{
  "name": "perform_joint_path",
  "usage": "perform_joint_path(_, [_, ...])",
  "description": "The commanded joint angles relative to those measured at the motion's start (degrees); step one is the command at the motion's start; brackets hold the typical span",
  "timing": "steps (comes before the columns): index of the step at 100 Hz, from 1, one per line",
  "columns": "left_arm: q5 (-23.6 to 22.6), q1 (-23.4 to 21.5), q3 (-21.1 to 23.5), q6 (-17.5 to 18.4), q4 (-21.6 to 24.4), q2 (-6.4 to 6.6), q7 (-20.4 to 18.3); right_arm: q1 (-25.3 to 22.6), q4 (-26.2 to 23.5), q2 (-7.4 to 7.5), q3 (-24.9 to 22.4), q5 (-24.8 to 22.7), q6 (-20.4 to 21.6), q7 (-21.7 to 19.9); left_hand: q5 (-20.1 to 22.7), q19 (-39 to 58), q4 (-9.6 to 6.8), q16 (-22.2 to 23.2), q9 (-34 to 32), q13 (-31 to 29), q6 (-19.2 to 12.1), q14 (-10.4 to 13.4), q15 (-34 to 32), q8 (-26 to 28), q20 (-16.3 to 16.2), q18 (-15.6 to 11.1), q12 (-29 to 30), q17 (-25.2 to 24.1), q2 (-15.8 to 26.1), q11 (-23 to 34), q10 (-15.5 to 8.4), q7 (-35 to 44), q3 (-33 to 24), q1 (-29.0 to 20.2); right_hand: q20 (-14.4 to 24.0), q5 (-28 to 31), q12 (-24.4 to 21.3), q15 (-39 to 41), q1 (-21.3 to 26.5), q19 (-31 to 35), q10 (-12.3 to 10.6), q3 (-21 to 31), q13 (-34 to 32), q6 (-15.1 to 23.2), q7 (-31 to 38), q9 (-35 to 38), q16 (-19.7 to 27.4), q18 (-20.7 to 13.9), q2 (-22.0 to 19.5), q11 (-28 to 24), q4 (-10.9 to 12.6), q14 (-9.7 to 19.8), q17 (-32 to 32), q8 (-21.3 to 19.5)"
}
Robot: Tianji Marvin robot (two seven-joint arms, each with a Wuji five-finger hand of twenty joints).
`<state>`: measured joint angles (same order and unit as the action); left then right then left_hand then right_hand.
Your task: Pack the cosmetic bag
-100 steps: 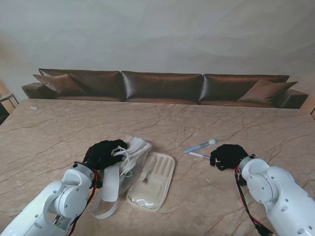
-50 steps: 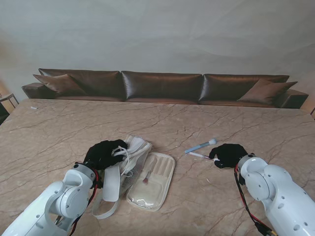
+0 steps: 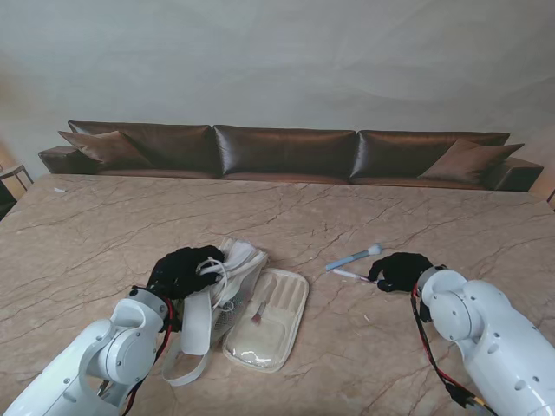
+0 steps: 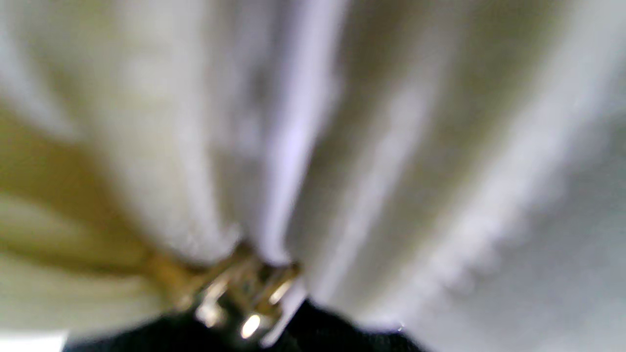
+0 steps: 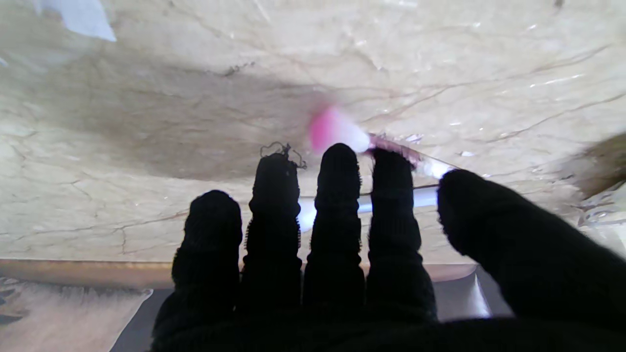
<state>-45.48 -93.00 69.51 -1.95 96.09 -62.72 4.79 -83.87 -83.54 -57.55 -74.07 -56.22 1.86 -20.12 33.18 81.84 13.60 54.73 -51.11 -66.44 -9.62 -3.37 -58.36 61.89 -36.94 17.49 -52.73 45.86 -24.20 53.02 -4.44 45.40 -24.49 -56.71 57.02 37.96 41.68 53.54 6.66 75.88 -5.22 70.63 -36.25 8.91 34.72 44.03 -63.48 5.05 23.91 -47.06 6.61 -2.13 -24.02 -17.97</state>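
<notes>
Stand view: the cream cosmetics bag [image 3: 236, 279] lies on the marble table [image 3: 104, 225] at about 7 o'clock from the table's middle, its flap [image 3: 269, 317] opened flat to the right with a small brush [image 3: 257, 314] lying on it. The black-gloved left hand [image 3: 182, 270] rests on the bag's 9 o'clock side, its fingers on the fabric and a white strap [image 3: 196, 328]; whether they actually pinch the bag cannot be told, since the palm hides the contact. The left wrist view is badly blurred: only pale folds of the bag [image 4: 205, 146] and a gold metal fitting [image 4: 239, 288] can be made out.

The right hand [image 3: 401, 271] lies at about 4 o'clock from the table's middle, fingers extended side by side over a pink-tipped brush [image 3: 349, 274]. In the right wrist view the fingertips [image 5: 337, 161] cover only small parts of that brush [image 5: 337, 132]; a grasp cannot be confirmed. A blue-handled brush [image 3: 354, 256] lies just beyond, at 11 o'clock from the hand, apart from it. A brown sofa [image 3: 286, 152] stands behind the table's far edge.
</notes>
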Motion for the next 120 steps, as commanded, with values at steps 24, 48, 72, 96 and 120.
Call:
perform_joint_path(24, [0.26, -0.54, 0.5, 0.21, -0.15, -0.28, -0.15, -2.28, -1.58, -0.09, 1.75, 0.74, 2.09, -0.54, 6.18, 2.06, -3.59, 0.08, -0.52, 0.7, -7.33, 1.09, -0.78, 2.77, -0.11, 1.12, -1.2, -0.26, 9.07, 0.69, -10.95, 20.22, -8.25, -8.31, 0.86, 10.22, 5.05, 3.85, -3.47, 6.97, -0.73, -4.79, -6.09, 4.23, 7.47, 8.2, -1.61, 1.14, 2.16, -3.58, -7.21, -3.1, -4.16, -4.87])
perform_joint_path(48, [0.06, -0.64, 0.63, 0.29, -0.01, -0.26, -0.14, -4.12, -2.46, -1.08, 0.39, 0.59, 3.12, 7.16, 6.21, 2.05, -3.59, 0.1, -0.5, 0.72, -7.31, 1.1, -0.76, 2.81, -0.11, 1.13, -1.21, -0.27, 9.03, 0.68, -10.91, 20.21, -8.16, -8.36, -0.19, 1.42, -0.47, -0.98, -3.74, 4.87, -0.99, -7.75, -0.58, 4.04, -0.28, 0.4, 0.41, 0.64, 0.95, 4.11, -6.82, -1.61, -1.09, -4.84])
perform_joint_path(72, [0.03, -0.58, 0.39, -0.14, 0.11, -0.31, 0.05, -3.37, -2.94, -0.9, -0.25, -2.19, 1.73, 6.19, 6.25, 1.97, -3.6, 0.11, -0.52, 0.8, -7.34, 1.06, -0.71, 2.83, -0.1, 1.24, -1.22, -0.34, 9.07, 0.67, -10.93, 20.19, -8.07, -8.35, 1.0, -4.29, -4.51, -2.4, -3.98, 2.11, -0.11, -7.93, 2.45, -2.06, -2.7, -5.14, 0.86, 0.09, 0.84, 4.72, -6.55, -0.82, 0.82, -1.79])
perform_joint_path(96, [0.16, -0.6, 0.41, -0.35, 0.29, -0.34, 0.02, -2.1, -0.33, -0.92, -0.23, -2.66, -0.89, 6.8, 6.28, 1.95, -3.64, 0.14, -0.47, 0.77, -7.27, 1.04, -0.73, 2.86, -0.1, 1.23, -1.26, -0.34, 9.1, 0.65, -10.89, 20.19, -8.07, -8.43, 1.25, -7.61, -3.65, -1.31, -4.01, 1.66, -0.37, -7.96, 4.35, -2.98, -3.58, -7.88, -0.23, -0.51, 1.13, 3.25, -6.79, -0.36, 1.29, 0.41])
perform_joint_path(120, [0.08, -0.56, 0.72, -0.39, 0.21, -0.3, -0.18, -1.66, 1.4, -0.58, -0.23, -3.27, -3.38, 4.35, 6.33, 1.91, -3.64, 0.15, -0.53, 0.79, -7.31, 1.11, -0.72, 2.89, -0.11, 1.24, -1.3, -0.36, 9.13, 0.63, -10.92, 20.17, -8.04, -8.41, 1.95, -6.36, -2.21, -0.63, -5.01, 1.68, -0.23, -9.94, 7.63, -1.6, -0.76, -10.74, -1.37, -1.41, -0.06, 2.0, -6.29, -0.38, 2.39, -0.62])
